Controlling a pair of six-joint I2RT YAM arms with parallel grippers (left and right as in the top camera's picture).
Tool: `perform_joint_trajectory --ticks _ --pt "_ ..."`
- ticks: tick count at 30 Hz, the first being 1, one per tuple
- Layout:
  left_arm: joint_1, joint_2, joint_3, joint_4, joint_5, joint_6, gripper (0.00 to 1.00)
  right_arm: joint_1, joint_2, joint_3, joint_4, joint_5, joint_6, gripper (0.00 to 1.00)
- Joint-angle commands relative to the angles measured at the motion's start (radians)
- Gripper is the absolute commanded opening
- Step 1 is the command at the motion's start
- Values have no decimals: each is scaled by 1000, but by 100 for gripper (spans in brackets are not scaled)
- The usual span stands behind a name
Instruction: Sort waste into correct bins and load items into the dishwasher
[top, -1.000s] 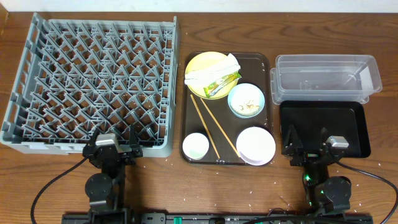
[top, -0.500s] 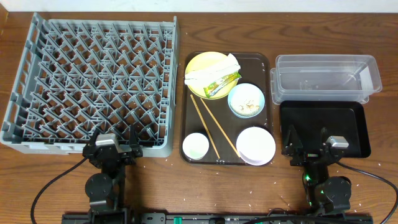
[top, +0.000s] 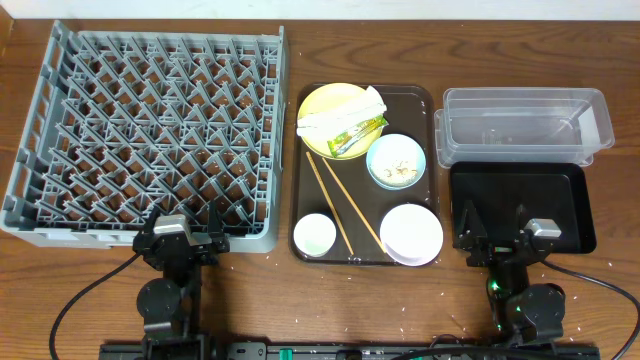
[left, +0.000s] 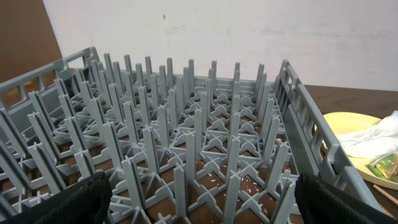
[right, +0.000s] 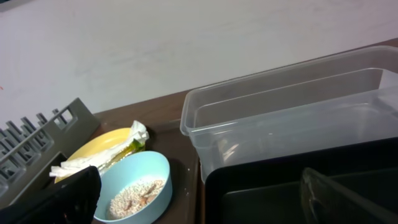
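Observation:
The grey dish rack (top: 150, 130) fills the left of the table. On the brown serving tray (top: 432, 100) sit a yellow plate (top: 325, 105) with a white paper wrapper (top: 340, 113) and a green-and-yellow packet (top: 359, 136), a light blue bowl (top: 397, 160) holding rice scraps (right: 134, 196), a white bowl (top: 411, 234), a small white cup (top: 314, 235) and wooden chopsticks (top: 342, 205). The clear tub (top: 525, 125) and black tray (top: 520, 205) are at the right. My left gripper (top: 190, 235) is open at the rack's near edge. My right gripper (top: 495, 235) is open over the black tray's near edge.
The rack's pegs (left: 199, 143) stand close in front of my left gripper. Small white crumbs lie on the wood under the rack and along the table's near edge. The wall runs behind the table.

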Motion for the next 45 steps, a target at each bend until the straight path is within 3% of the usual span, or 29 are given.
perform_joint_trajectory --ticks 1,45 --pt "-5 -2 -15 -38 -2 14 94 8 -7 -4 4 -8 -11 99" --pt "-5 -2 -15 -38 -2 14 94 8 -7 -4 79 -61 -11 99"
